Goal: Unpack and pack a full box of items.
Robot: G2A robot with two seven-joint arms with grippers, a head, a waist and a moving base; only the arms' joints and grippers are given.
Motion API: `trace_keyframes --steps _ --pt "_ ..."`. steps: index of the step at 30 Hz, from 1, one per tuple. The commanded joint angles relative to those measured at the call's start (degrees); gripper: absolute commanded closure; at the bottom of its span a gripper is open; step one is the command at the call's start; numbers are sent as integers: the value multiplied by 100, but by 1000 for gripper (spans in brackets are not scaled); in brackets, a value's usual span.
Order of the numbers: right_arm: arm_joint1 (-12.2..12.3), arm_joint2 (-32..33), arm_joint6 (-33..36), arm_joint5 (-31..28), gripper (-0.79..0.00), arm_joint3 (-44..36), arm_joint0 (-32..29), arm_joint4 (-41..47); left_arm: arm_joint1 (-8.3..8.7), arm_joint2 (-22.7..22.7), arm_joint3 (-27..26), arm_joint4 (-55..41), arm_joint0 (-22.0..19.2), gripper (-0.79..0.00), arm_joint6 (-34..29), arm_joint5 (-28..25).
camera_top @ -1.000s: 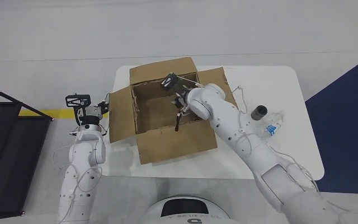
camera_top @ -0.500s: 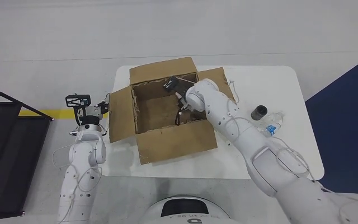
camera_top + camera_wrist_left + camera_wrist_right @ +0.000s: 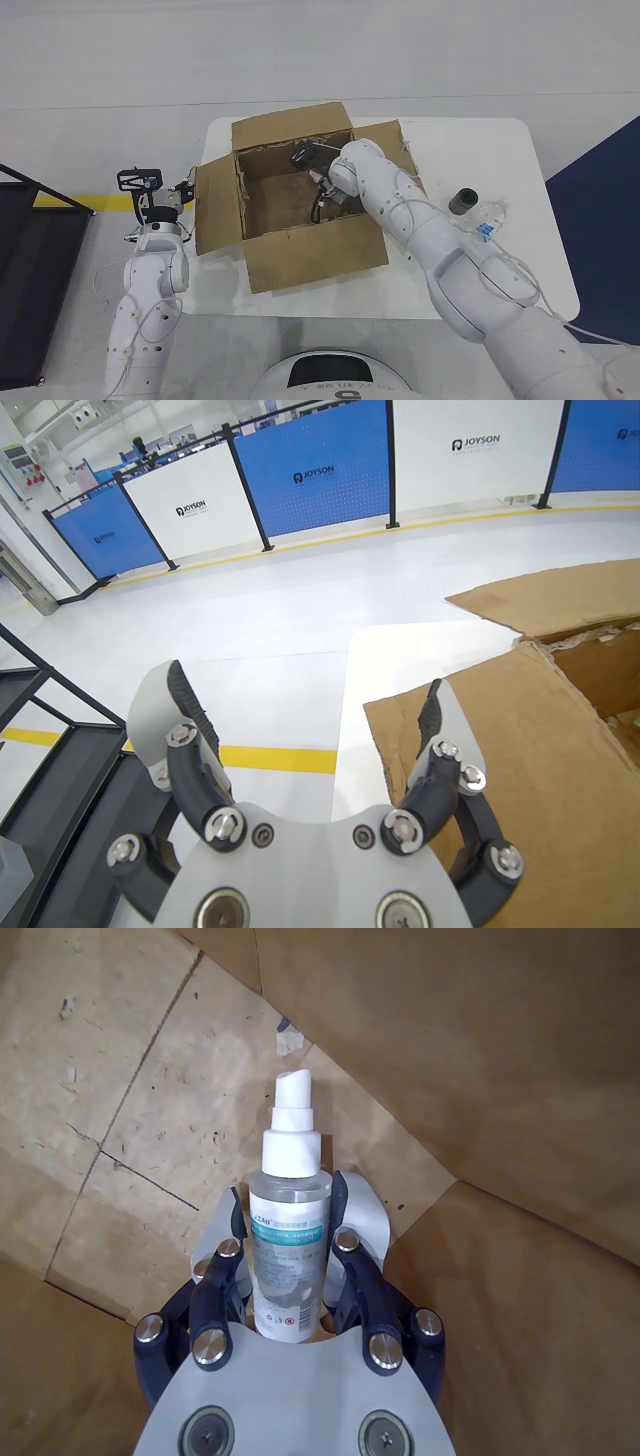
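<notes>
Cardboard box: brown, worn, torn along its rim, standing open-side up on the left part of the white table with its four flaps folded outward. It sits slightly turned against the table's edges. Its inner floor is bare scuffed board crossed by the seams of the bottom flaps.

Inside it, the right gripper is closing around a spray bottle, a clear, slim cylinder with a white and teal label and a white pump top. The bottle's long axis runs in line with the gripper, its base toward the wrist and its nozzle pointing away, down at the box floor close to where floor and side wall meet. Whether the nozzle touches the board cannot be told. The fingers are closing in on both sides of the bottle's upper body, just under its shoulder.

The left gripper hangs off the table's left edge, just beside the box's left flap, its jaws spread wide with nothing between them.

A dark cylinder and a clear plastic bottle lie on the table to the right of the box.
</notes>
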Motion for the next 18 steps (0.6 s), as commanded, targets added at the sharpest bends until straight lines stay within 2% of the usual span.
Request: trace_keyframes --steps 1,6,10,14,16,18 --pt "-38 -24 -50 -15 0 78 35 -10 0 0 0 0 0 -785 0 0" --pt "-66 -7 -497 28 0 -39 67 -112 0 0 0 0 0 -785 0 0" --pt "122 245 -1243 -140 0 -699 -149 -213 0 0 0 0 0 -785 0 0" --pt "573 845 -1998 -264 0 -2053 -842 -667 0 0 0 0 0 -785 0 0" --pt "869 1349 -2235 -278 0 -3160 -1481 -1032 0 0 0 0 0 -785 0 0" --pt "1162 1974 -2373 -311 0 -4504 -2364 -1432 0 0 0 0 0 -785 0 0"
